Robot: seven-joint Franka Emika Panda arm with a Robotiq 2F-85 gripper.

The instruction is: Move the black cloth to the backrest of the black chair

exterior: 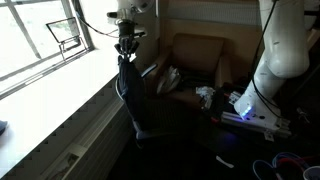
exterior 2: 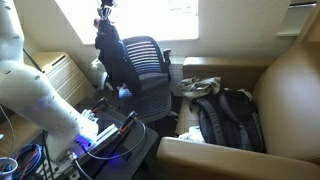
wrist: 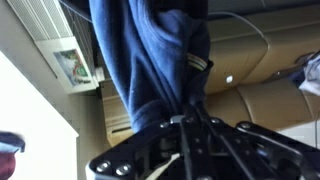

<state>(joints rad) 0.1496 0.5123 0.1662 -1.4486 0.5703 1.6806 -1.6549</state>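
The Robotiq gripper (exterior 2: 105,17) held the black cloth (exterior 2: 112,55) pinched by a bunched top fold, its jaws closed tight on the fabric. The rest of the cloth hung straight down in a long, loose drape. In both exterior views the cloth dangled high beside the window (exterior: 40,40), with its lower end down near the seat of the black chair (exterior 2: 152,58). Whether it touched the backrest could not be made out. In the wrist view the fabric (wrist: 150,60) looked dark blue and fell in deep, soft folds that filled the upper frame.

The cloth appeared light and completely limp, with no stiffness to hold a shape. It would likely swing with any quick move and slump wherever it was let go. A grip near an upper edge, as shown, let its own weight pull it long, which would suit draping it across the top rail of the backrest. Unless roughly equal lengths fell on either side, it could slide off. A black backpack (exterior 2: 228,120) lay on the seat of a tan armchair (exterior: 195,60), well apart from the chair.
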